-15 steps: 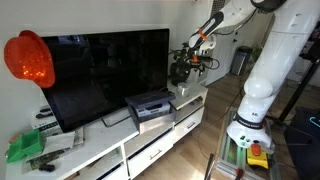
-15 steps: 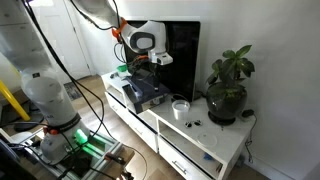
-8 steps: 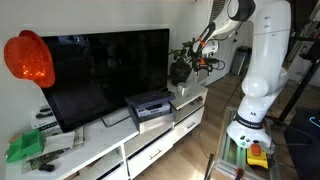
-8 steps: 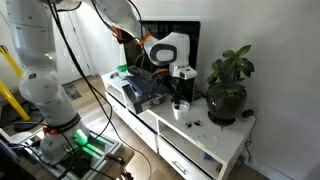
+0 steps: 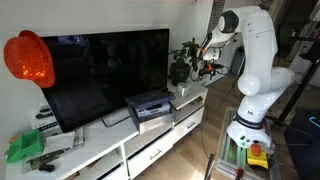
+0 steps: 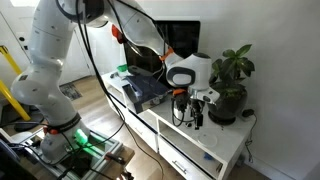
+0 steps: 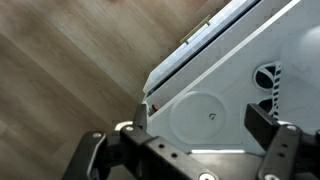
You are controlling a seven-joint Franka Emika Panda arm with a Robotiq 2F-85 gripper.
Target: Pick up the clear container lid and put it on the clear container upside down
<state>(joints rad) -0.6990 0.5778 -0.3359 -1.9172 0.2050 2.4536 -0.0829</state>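
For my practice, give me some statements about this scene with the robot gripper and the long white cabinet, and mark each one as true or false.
1. The gripper has its fingers wide apart. True.
2. The gripper grips the round clear plastic container. False: the container lies on the white cabinet, not gripped.
3. The dark potted plant stands on the white cabinet. True.
4. The black flat television lies on the wooden floor. False: it stands upright on the cabinet.
5. The orange-red round object sits right next to the plant. False: the television is between them.
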